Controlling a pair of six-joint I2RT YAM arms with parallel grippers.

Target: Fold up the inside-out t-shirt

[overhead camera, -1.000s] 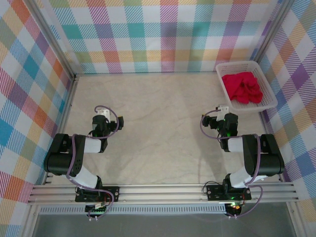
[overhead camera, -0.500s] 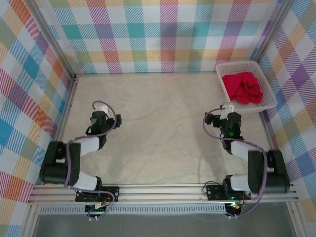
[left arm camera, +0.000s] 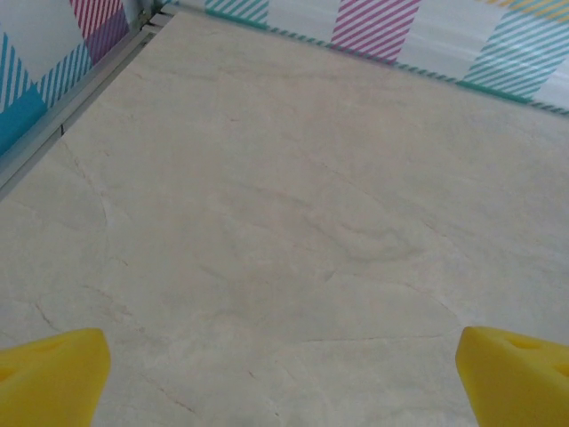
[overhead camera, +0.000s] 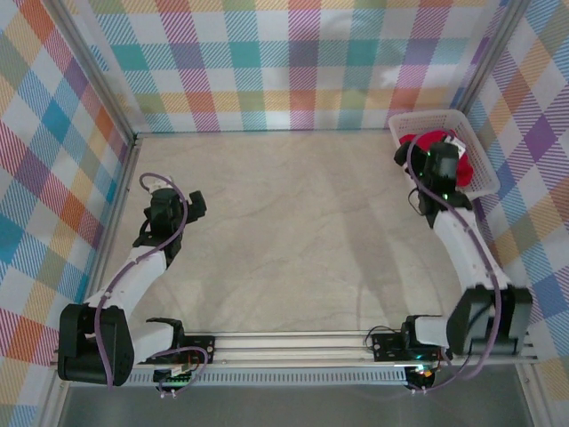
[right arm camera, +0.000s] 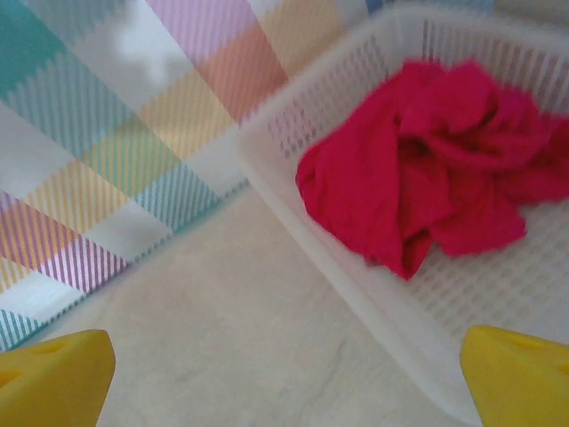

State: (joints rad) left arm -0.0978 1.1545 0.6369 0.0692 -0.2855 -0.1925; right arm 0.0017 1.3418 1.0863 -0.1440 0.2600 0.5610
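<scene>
Beige table (overhead camera: 293,231) — red t-shirt (right arm camera: 427,169) bunched in white basket (right arm camera: 338,84); L hand (left arm camera: 284,378), R hand (right arm camera: 284,374) wide open, empty.

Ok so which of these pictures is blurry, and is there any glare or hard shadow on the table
Right wrist view: blurred, the red t-shirt and white basket have smeared edges. Left wrist view: sharp, the table veining reads clearly. Top external view: even light, faint soft shadows, no glare.

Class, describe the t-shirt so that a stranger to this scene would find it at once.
Start at the pale table walled in plaid, and go to its far right corner, where a white slotted basket sits. The t-shirt lies crumpled inside it: bright red, the one cloth there.
</scene>
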